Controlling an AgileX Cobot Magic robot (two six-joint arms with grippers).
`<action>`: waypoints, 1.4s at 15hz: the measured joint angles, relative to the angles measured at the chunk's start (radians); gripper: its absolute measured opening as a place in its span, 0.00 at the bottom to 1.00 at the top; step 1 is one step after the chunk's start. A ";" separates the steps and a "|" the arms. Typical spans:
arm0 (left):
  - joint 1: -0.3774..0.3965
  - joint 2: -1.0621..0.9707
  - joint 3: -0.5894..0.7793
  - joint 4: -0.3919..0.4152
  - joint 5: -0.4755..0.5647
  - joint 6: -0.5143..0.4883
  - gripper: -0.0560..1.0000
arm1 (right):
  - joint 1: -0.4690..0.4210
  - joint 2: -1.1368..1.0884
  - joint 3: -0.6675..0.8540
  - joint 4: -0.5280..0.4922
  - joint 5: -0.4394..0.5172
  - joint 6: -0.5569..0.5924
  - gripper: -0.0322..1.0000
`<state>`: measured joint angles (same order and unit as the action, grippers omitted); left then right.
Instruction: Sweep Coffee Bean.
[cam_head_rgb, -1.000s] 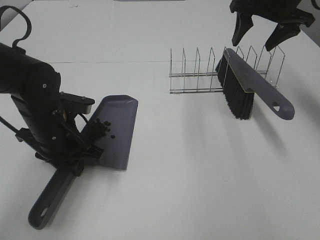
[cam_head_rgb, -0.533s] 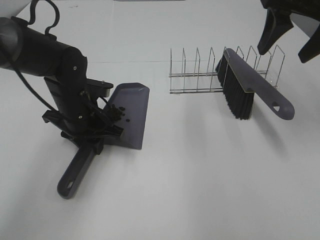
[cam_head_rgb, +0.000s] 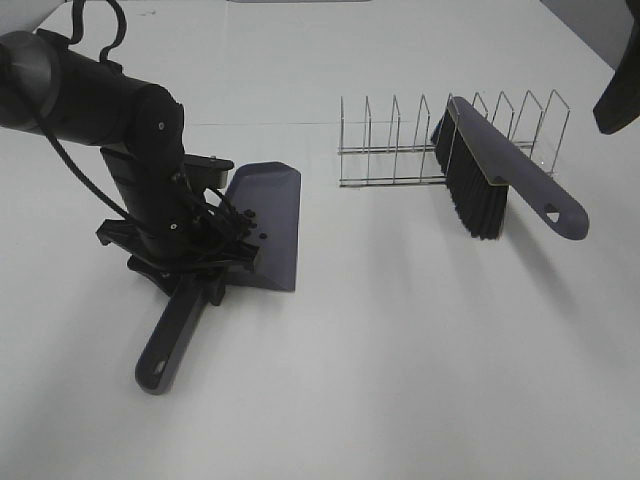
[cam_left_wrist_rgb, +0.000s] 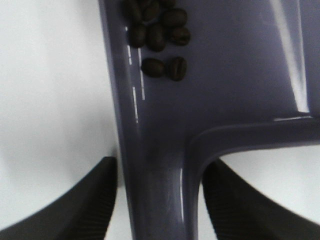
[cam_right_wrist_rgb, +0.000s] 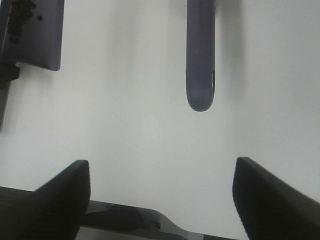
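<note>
The left fingers (cam_left_wrist_rgb: 102, 200) sit apart beside the dustpan (cam_head_rgb: 268, 225) handle, not squeezing it. Coffee beans (cam_left_wrist_rgb: 160, 35) lie inside. The right fingers (cam_right_wrist_rgb: 65, 195) are wide apart over the worktop (cam_head_rgb: 400, 350).

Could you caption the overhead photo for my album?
Left claw at purple plastic dustpan holding dark coffee beans; black-bristled brush leans in wire rack.

Dustpan (cam_left_wrist_rgb: 220, 90): smooth grey-purple plastic, glossy highlights. Beans (cam_left_wrist_rgb: 160, 30): dark brown, slight sheen. Left tool fingers (cam_left_wrist_rgb: 75, 205): black, matt, finely ribbed pads. Brush (cam_head_rgb: 510, 175): same grey plastic back, black matt bristles. Rack (cam_head_rgb: 400, 150): thin shiny metal wire. Surface (cam_head_rgb: 400, 350): white, matt, smooth.
</note>
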<state>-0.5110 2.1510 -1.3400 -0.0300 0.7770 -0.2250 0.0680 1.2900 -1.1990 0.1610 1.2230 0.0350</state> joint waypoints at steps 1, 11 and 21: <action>0.000 -0.005 0.000 -0.009 0.004 0.001 0.69 | 0.000 -0.068 0.005 -0.002 0.000 0.009 0.71; 0.176 -0.266 -0.003 -0.028 0.186 0.157 0.71 | 0.000 -0.215 0.024 -0.010 0.000 0.060 0.71; 0.697 -0.689 0.105 -0.045 0.284 0.342 0.72 | 0.000 -0.272 0.087 -0.010 0.001 0.060 0.71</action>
<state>0.1860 1.4620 -1.2350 -0.0750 1.0610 0.1170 0.0680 1.0180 -1.1120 0.1510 1.2240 0.0950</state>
